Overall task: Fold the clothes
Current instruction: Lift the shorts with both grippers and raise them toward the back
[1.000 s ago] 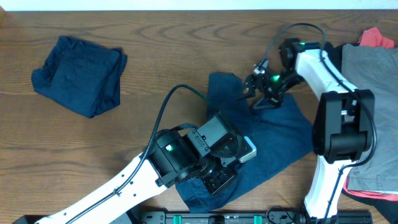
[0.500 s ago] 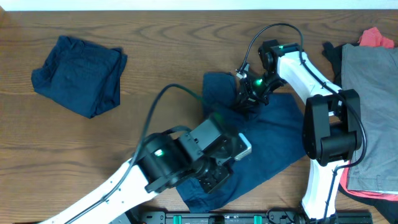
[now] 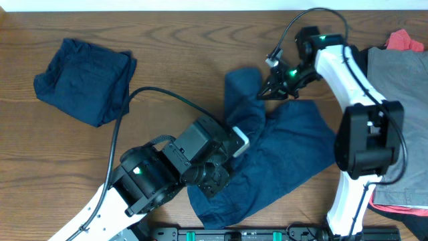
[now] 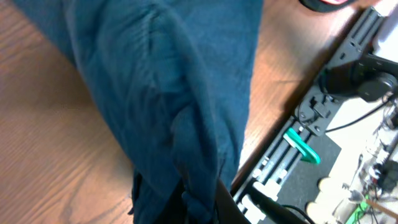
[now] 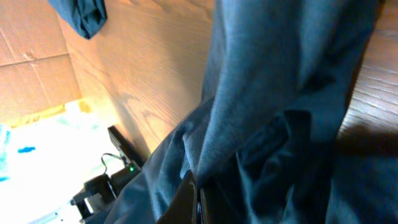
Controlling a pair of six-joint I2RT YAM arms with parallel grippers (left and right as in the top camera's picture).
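**Desk:** Where is the navy garment [image 3: 294, 144], and who has hold of it?

**Photographer:** It lies rumpled at mid-table [image 3: 187, 40], with its far corner lifted. The right gripper [image 3: 266, 91] is pinched closed on that raised upper edge. The left gripper [image 4: 186, 200] is clamped on a bunch of the same cloth at the near side, hidden under its wrist from overhead. A folded navy piece [image 3: 83, 80] lies well apart at far left, and a grey piece [image 3: 398, 100] and a red piece [image 3: 404, 41] wait at right.

**Desk:** What does the fold demand?

**Photographer:** In my judgement, both pinches should travel together, low and level. The cloth between them should stay taut, so the flap lands flat with its edges matched. Slack would likely leave a ridge.
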